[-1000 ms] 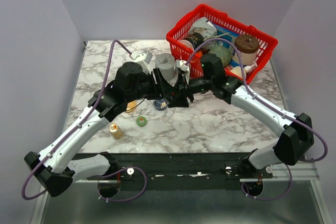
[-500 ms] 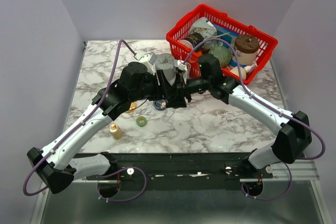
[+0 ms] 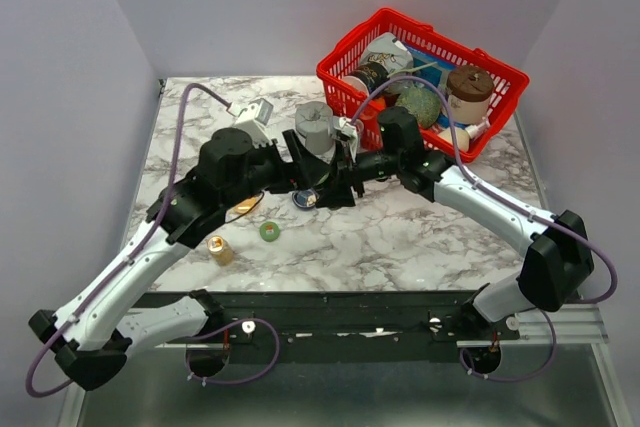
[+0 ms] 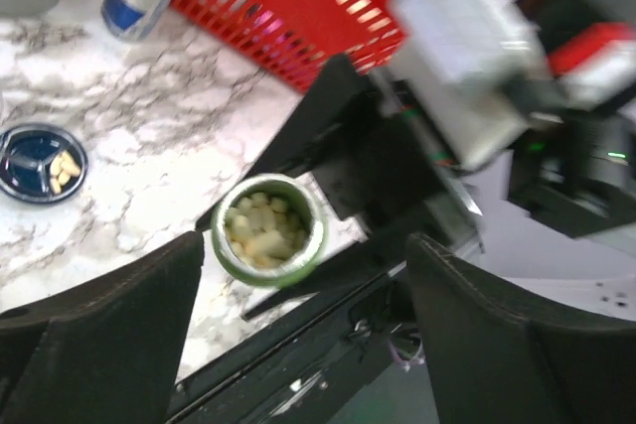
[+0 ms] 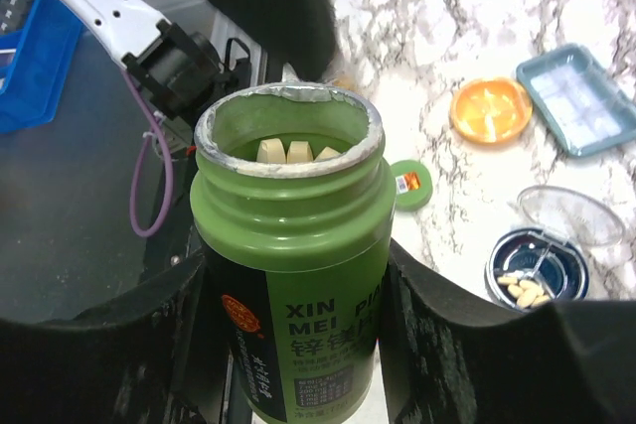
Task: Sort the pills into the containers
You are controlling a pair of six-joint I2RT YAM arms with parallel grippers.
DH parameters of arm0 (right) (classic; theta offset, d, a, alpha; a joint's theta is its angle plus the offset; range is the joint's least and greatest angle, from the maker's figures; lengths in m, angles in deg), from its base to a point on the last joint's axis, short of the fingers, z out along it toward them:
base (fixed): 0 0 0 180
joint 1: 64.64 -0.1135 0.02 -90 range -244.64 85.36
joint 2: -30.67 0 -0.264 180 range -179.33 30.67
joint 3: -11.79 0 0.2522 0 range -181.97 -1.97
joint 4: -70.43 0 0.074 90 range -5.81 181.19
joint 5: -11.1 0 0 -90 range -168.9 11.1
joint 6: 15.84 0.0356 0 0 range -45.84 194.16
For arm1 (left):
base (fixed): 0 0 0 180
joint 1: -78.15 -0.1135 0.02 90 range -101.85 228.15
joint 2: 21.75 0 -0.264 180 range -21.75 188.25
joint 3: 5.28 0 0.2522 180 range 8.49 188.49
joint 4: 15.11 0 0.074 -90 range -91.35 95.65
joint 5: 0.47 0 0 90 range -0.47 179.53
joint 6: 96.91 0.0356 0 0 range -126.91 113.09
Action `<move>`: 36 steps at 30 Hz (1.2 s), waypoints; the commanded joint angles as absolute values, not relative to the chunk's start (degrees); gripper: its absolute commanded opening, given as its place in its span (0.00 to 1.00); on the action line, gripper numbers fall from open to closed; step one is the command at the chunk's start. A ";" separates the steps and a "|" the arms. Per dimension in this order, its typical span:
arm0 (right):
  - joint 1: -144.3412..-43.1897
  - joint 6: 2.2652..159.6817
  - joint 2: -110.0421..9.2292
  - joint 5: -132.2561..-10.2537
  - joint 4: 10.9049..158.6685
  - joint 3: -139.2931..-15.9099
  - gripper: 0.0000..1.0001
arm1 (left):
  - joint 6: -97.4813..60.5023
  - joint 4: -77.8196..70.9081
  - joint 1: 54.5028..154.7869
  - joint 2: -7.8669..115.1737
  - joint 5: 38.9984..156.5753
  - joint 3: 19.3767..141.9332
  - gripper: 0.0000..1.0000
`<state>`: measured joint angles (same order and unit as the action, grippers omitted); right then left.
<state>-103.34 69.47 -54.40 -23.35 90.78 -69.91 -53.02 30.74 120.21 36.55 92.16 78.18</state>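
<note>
A red wire basket (image 3: 340, 87) crowded the far right corner, with a grey notched block (image 3: 313, 127) behind the meeting wrists. The right gripper (image 5: 288, 295) pinched an open, glossy green pill bottle (image 5: 288, 206). The left gripper (image 4: 298, 345) hovered close by, fingers spread and empty. The round dark blue dish (image 5: 537, 267), holding a few pale pills, lay on the marble table (image 3: 400, 237) beside a clear lid (image 5: 571, 213). The orange dish (image 5: 490, 111) sat near a flat green cap (image 5: 409, 184). Open marble lay toward the near edge.
</note>
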 commanded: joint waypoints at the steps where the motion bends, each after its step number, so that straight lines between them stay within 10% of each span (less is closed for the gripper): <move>1: -102.87 69.85 -53.88 -20.80 87.53 -68.77 0.22 | -53.32 27.21 119.63 31.34 90.14 77.75 0.95; 12: -96.81 66.34 -52.91 -19.83 87.27 -64.55 0.22 | -47.33 39.58 119.19 21.31 81.88 61.68 0.97; 36: -92.24 65.90 -52.82 -17.81 88.23 -64.55 0.21 | -54.11 29.69 117.17 58.31 65.25 52.79 0.92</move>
